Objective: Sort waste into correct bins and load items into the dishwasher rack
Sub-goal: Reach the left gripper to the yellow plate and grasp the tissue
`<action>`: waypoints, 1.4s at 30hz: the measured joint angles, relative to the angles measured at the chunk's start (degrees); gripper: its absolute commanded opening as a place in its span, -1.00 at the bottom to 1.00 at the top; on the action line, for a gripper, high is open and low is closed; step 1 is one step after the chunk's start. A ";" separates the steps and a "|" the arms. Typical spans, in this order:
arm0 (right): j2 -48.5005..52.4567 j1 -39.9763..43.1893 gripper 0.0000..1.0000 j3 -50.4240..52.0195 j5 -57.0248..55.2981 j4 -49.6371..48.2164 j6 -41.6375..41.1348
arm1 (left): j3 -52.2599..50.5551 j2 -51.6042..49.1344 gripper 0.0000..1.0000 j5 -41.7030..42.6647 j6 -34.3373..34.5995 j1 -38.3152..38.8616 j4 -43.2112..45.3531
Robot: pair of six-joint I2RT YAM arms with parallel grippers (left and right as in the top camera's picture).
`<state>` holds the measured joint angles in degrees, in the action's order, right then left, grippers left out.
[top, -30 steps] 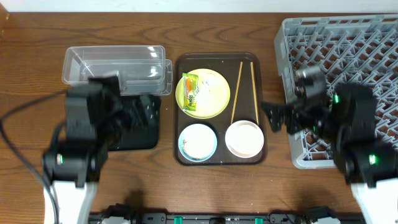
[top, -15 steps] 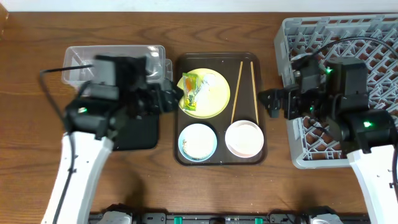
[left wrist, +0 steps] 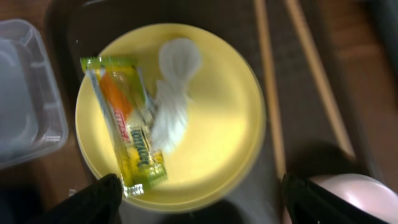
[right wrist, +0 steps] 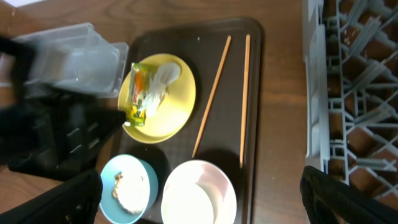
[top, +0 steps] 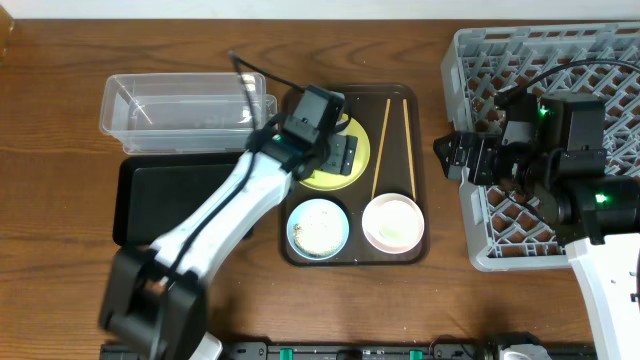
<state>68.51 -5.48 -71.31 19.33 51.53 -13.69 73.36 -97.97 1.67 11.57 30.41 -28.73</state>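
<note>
The green-and-orange wrapper [left wrist: 124, 134] lies on the yellow plate [left wrist: 211, 130] beside a white crumpled scrap [left wrist: 173, 102]. My left gripper [left wrist: 202, 208] is open and hovers well above the plate; in the overhead view it [top: 338, 155] hides the wrapper. The two chopsticks [top: 380, 145] lie on the brown tray. The light blue bowl [top: 318, 228] holds rice scraps, and the white bowl [top: 392, 222] sits beside it. My right gripper [top: 447, 158] is open and empty between the tray and the grey rack [top: 550, 120]. I see no small white cup.
The clear tub [top: 180, 100] stands at the back left, with the black tray [top: 180, 200] in front of it. The brown serving tray [top: 350, 255] sits mid-table. In the right wrist view the rack [right wrist: 354, 81] fills the right side.
My left arm has swung right, from over the black tray to over the yellow plate. My right gripper has shifted slightly right toward the rack.
</note>
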 measured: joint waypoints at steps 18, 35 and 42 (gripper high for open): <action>0.00 0.00 0.99 -0.07 0.20 0.96 -0.81 | 0.02 -16.50 -0.22 7.37 0.24 -1.70 13.53; 0.00 0.00 0.99 -0.07 0.20 0.92 -0.83 | 0.07 -4.98 0.35 7.72 0.22 -1.70 11.76; 0.00 0.00 0.99 -0.07 0.20 0.85 -0.98 | 0.61 -7.10 0.43 2.08 -0.02 -1.75 12.50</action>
<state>68.51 -5.48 -71.37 19.53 52.38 -14.68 73.97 -105.08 3.75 11.55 28.67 -16.23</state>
